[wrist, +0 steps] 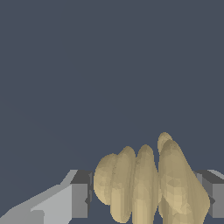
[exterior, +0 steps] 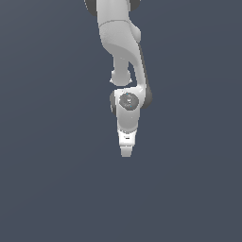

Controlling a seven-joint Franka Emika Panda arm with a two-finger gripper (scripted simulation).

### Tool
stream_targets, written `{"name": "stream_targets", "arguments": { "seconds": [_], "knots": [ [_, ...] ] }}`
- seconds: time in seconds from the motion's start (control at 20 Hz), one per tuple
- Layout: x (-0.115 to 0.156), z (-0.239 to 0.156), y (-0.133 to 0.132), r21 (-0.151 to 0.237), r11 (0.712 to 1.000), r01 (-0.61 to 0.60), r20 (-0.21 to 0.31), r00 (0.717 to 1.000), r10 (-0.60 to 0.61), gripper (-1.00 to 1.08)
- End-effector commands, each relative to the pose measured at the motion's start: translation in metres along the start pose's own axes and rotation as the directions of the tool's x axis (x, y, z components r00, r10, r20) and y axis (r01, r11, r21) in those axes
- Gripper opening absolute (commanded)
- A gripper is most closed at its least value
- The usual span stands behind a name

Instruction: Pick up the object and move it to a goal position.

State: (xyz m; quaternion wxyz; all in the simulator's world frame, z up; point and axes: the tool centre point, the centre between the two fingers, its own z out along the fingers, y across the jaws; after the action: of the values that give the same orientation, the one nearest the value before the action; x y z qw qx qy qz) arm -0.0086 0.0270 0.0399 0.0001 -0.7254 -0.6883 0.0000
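Plain grey-blue ground fills both views. My gripper [wrist: 144,197] points down, clenched on the object [wrist: 146,186], a tan lumpy blob seated between both pads [wrist: 78,199], hidden in the exterior view. I judge the grasp made for carrying; no goal marker shows.

Around me I see only a plain slate-blue ground [exterior: 47,179], flat and unmarked, filling the exterior frame edge to edge and the wrist frame's upper half.

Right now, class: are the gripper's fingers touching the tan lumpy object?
Touching, it seems. In the wrist view the object fills the space between both fingers, with no visible gap. The exterior view hides it.
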Motion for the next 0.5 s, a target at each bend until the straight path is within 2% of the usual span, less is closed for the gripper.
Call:
{"name": "stream_targets", "arguments": {
  "seconds": [0.0,0.45],
  "knots": [
    [-0.007,-0.010,0.002,-0.001,1.000,-0.001,0.000,1.000,0.001,-1.00],
    [-0.050,-0.080,0.012,-0.001,1.000,0.001,-0.001,1.000,-0.001,-1.00]
  ]
}}
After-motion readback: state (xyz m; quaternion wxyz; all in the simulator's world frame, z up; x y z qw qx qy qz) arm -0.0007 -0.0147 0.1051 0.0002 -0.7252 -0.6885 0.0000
